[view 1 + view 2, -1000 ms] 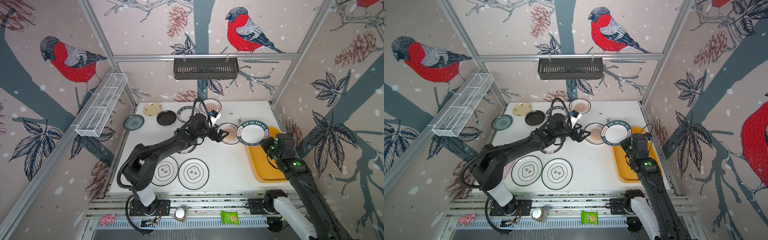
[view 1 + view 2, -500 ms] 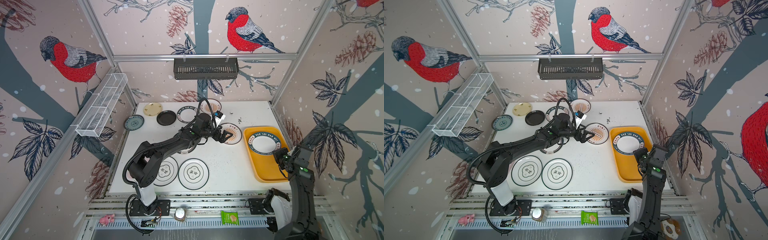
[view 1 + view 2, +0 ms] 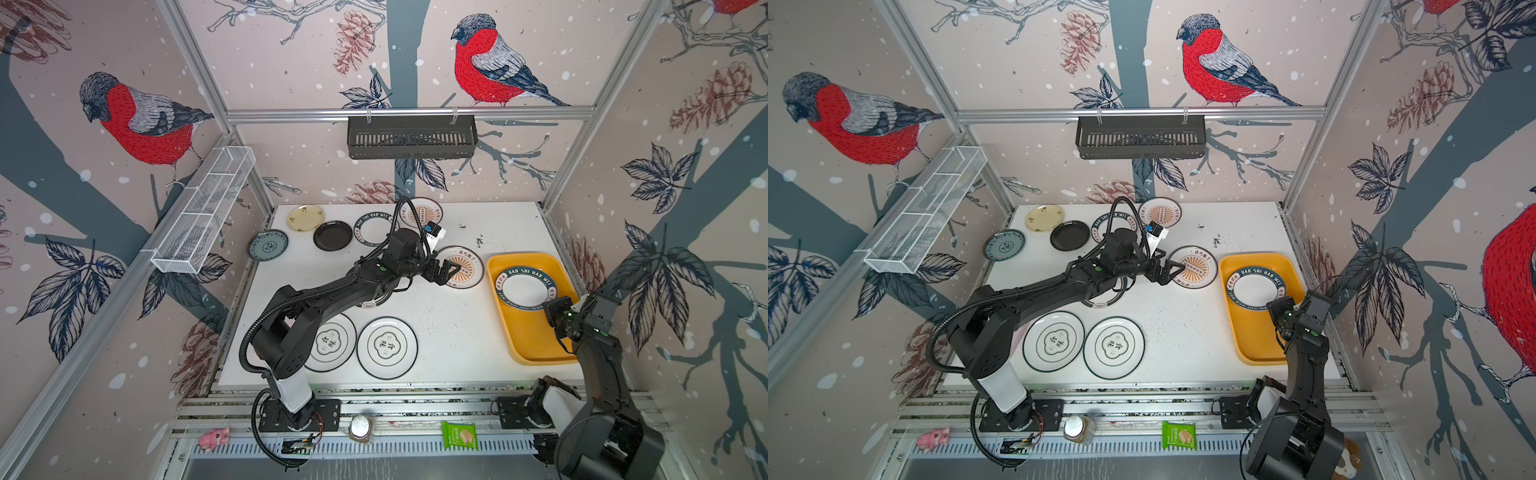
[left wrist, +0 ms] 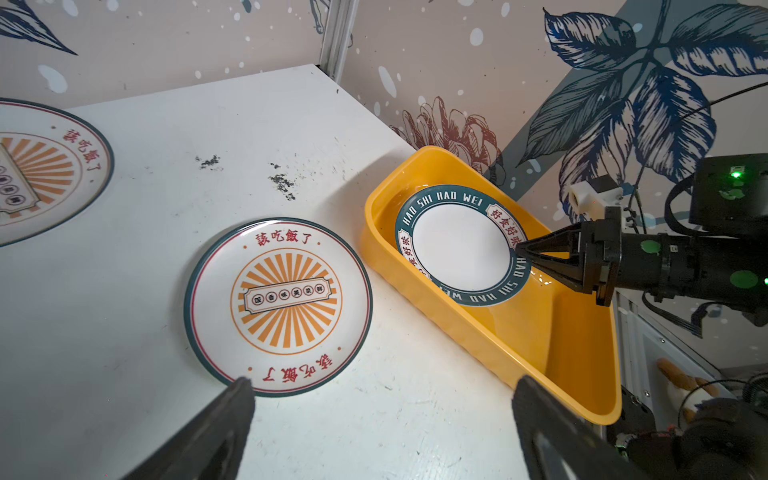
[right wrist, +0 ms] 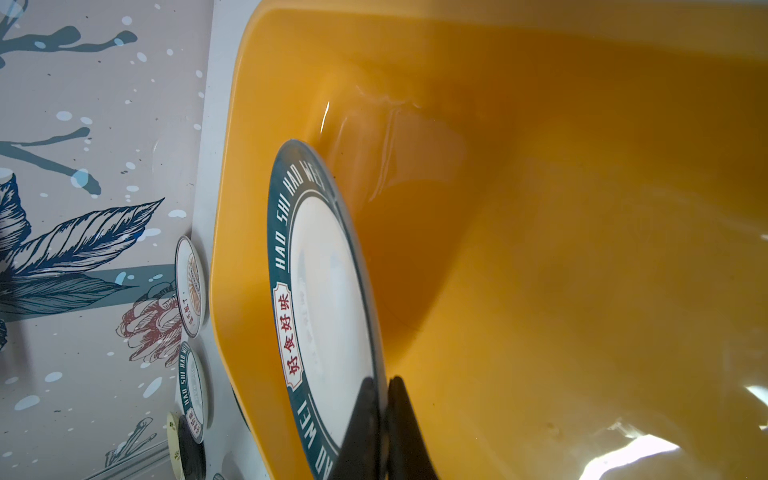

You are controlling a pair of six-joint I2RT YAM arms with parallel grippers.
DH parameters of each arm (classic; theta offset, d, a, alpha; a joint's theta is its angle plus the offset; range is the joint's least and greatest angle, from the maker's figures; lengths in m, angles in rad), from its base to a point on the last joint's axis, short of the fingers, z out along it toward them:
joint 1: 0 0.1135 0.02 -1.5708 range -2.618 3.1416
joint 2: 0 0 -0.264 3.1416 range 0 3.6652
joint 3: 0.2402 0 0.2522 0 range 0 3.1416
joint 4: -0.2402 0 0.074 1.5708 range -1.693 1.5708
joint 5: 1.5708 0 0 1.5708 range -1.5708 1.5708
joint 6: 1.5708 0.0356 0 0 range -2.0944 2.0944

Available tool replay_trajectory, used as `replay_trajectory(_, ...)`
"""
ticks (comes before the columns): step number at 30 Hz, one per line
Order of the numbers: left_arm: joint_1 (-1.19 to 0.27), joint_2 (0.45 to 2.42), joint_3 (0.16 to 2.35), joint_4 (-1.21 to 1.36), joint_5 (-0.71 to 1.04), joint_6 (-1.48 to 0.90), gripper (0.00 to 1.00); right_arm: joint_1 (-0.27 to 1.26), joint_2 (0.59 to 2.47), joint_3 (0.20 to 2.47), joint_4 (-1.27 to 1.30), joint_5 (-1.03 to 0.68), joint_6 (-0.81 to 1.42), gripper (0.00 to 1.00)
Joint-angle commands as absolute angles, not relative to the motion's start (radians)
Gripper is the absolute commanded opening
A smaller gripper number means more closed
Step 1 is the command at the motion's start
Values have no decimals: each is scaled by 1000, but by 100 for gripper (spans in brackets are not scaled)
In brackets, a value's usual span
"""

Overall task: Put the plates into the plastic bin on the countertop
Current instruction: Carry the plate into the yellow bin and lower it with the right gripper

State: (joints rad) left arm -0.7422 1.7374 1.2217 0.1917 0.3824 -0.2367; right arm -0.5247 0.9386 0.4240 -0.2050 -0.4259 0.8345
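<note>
Plate in the bin: your green-rimmed plate is inside the plastic bin, at the end nearer the back wall, lettering up. It is tilted, with its gripped rim raised off the bin floor.
Right gripper: your right gripper is pinched together on that plate's rim, one finger above it and one below.
Bin: it lies along the right edge of the countertop, and the half nearer you is bare.
Next plate: the sunburst plate lies flat on the countertop, just beside the bin but apart from it.
Left gripper: your left gripper holds nothing, with its jaws wide apart. One fingertip is at the sunburst plate's near rim and the other is over bare countertop toward the bin.
Back row: you have a second sunburst plate, a second green-rimmed plate, a black plate, a cream-yellow plate and a blue-grey plate.
Front row: an emblem plate lies just beside its twin emblem plate.
Under the left arm: a half-hidden plate shows only part of its rim.
</note>
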Motion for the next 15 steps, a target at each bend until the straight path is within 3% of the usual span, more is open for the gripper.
replay_trajectory(1,-742,1726,1220,194,336,-217,97,-526,989,414,-72,-450,836,1)
replay_trajectory(15,-742,1717,1223,178,296,-204,97,-526,1130,408,2,-409,852,4)
